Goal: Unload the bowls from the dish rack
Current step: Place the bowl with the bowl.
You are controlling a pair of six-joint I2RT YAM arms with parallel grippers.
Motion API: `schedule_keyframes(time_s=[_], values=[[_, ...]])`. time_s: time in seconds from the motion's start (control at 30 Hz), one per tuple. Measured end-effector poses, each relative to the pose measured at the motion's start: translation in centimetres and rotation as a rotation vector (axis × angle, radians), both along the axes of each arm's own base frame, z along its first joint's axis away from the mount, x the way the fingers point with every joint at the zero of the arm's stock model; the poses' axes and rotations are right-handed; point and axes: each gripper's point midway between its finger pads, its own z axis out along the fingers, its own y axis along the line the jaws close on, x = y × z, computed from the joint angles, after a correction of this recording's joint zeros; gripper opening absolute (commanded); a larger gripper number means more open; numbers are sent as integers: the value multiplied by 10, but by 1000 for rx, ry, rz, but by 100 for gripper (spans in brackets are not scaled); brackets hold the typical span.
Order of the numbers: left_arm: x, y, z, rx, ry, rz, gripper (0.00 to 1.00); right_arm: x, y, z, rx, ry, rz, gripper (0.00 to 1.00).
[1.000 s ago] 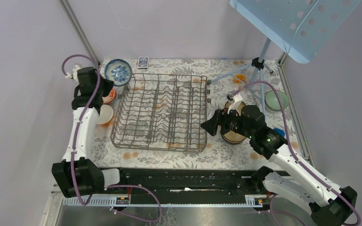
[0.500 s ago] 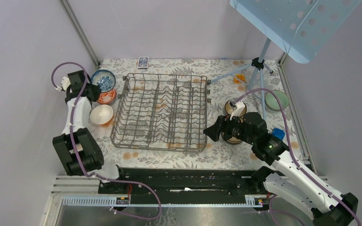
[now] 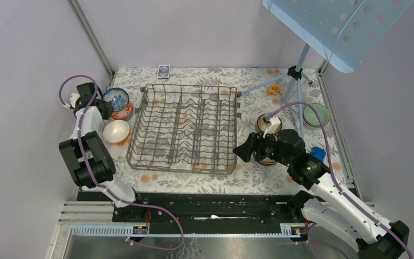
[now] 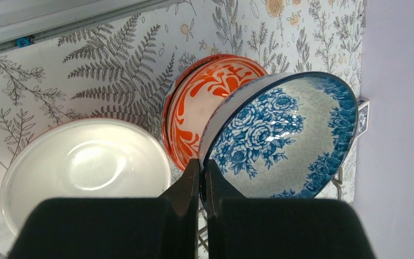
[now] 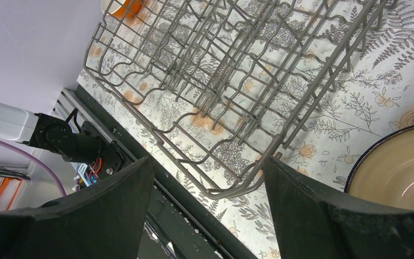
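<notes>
You see two arms, the left arm [image 3: 82, 128] and right arm [image 3: 340, 197]: white link shells, black joint housings. A purple cable [image 3: 61, 88] runs along each. Green light [image 3: 308, 168] on the right wrist housing. Left tool [image 4: 201, 168] and right tool [image 5: 207, 164]: matte black, blocky.

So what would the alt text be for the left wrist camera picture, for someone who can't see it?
The left gripper is pinched shut on the rim of a tilted blue-flowered bowl. Just behind it sits an orange-patterned bowl, with a plain white bowl beside that, on a fern-print tablecloth.
</notes>
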Motion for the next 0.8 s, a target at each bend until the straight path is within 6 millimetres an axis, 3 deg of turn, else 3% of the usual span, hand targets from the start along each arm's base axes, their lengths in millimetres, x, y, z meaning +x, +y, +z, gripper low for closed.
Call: schedule_keyframes(time_s=[0.33,0.8], values=[[12,7,-16,-15,23,2,0,0,-2,-4,-7,4,-8,81],[9,5,-41,-47,86,-1,0,-2,-3,-9,-16,16,-9,81]])
